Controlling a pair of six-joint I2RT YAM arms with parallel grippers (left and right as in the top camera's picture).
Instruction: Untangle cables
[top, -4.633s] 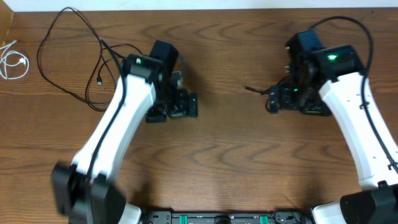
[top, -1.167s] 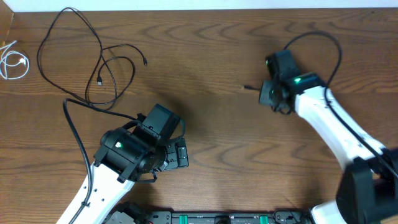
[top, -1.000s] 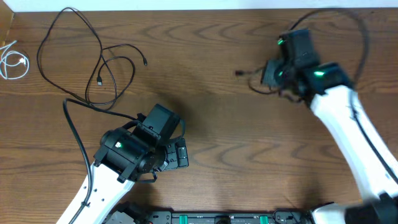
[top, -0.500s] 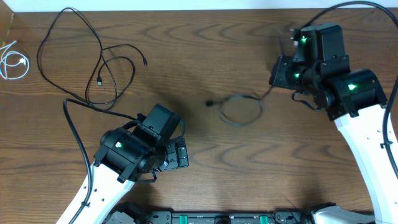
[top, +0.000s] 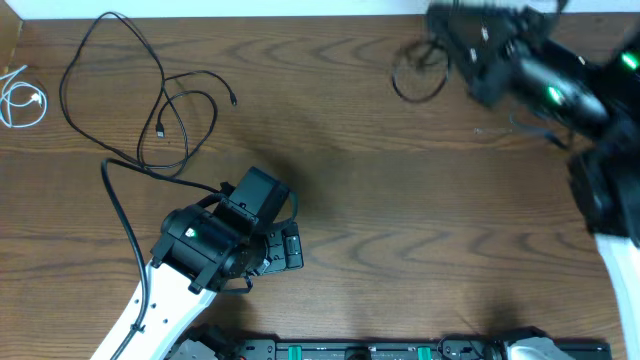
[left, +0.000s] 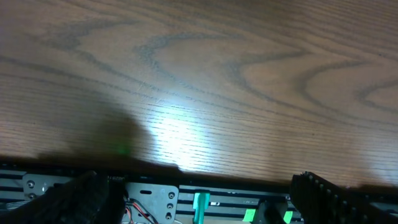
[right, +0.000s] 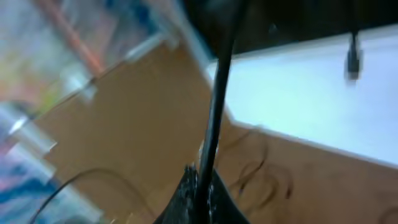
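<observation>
A long black cable (top: 130, 95) lies in loose loops on the table's back left. The white cable (top: 18, 98) is coiled at the far left edge. My right gripper (top: 455, 45), blurred at the back right, is shut on a second black cable (top: 418, 72), whose loop hangs to its left. In the right wrist view the fingertips (right: 186, 190) pinch that cable (right: 217, 99), and its plug end (right: 352, 59) dangles above. My left gripper (top: 288, 247) sits low at the front left, open (left: 199, 186) with nothing between its fingers.
The table's front edge and a metal rail (left: 161, 199) lie just under the left gripper. A thick black lead (top: 118, 210) runs from the left arm across the table. The white wall edge (top: 250, 8) bounds the back.
The right arm has swung up and toward the back edge, carrying the black cable. Its loop has gone from the table's middle to the back. The left arm has not moved.
</observation>
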